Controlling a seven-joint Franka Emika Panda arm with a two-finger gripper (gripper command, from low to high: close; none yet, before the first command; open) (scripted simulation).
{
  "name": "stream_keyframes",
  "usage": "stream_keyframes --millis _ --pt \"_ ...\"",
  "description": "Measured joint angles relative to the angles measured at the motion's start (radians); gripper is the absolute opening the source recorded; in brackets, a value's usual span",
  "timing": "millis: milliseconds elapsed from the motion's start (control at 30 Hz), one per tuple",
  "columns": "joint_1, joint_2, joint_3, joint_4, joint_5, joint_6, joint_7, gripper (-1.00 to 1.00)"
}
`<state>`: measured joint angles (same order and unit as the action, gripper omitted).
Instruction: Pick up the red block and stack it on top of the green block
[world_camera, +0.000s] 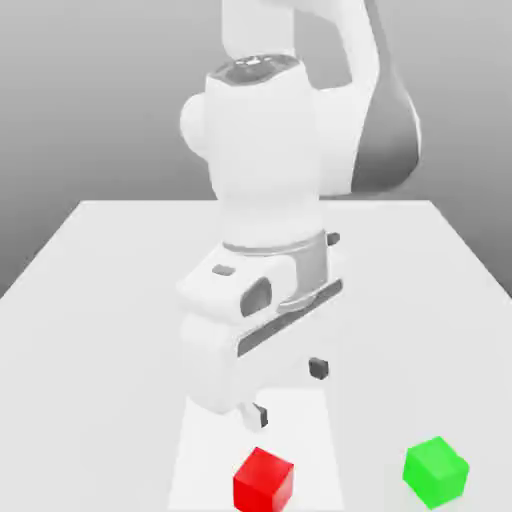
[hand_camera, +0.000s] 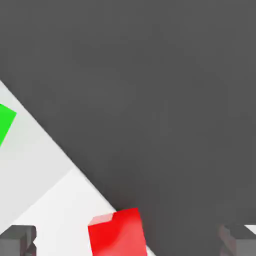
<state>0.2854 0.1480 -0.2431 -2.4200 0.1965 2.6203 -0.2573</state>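
The red block (world_camera: 264, 480) rests on the white table (world_camera: 100, 300) near its front edge. To the exterior view's right of it, a short gap away, sits the green block (world_camera: 436, 470). My gripper (world_camera: 289, 390) hangs open a little above the table, just behind the red block and not touching it. Nothing is between its dark fingertips (world_camera: 318, 368). In the hand view the red block (hand_camera: 117, 232) lies between the two spread fingertips (hand_camera: 17, 240), and a corner of the green block (hand_camera: 5, 122) shows at the frame's edge.
The arm's large white body (world_camera: 260, 200) stands over the middle of the table. The hand view shows the table's edge (hand_camera: 65, 160) running close by the red block, with dark floor (hand_camera: 160, 100) beyond it.
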Motion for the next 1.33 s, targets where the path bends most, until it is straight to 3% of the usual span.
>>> stream_keyframes --millis 100,233,267,500,667,833,967,1000,1200,1333 --pt "-0.003 0.091 -0.002 -0.011 -0.046 0.051 -0.056 0.00" --pt "-0.044 0.234 0.050 0.008 0.007 0.162 -0.114 0.00" --pt "-0.054 0.258 0.062 0.012 0.017 0.182 -0.122 -1.00" --pt "-0.054 0.257 0.062 0.012 0.015 0.179 -0.121 -1.00" --pt "-0.003 0.105 0.017 -0.012 -0.068 0.053 -0.060 -1.00" --pt "0.142 0.049 0.117 0.010 -0.137 -0.021 -0.008 -1.00" --pt "0.210 0.143 0.179 0.040 -0.155 0.048 0.004 -1.00" --pt "0.212 0.173 0.184 0.043 -0.152 0.075 0.003 1.00" --pt "0.213 0.187 0.186 0.044 -0.151 0.089 0.002 1.00" --pt "0.219 0.092 0.181 0.040 -0.166 -0.001 0.012 1.00"
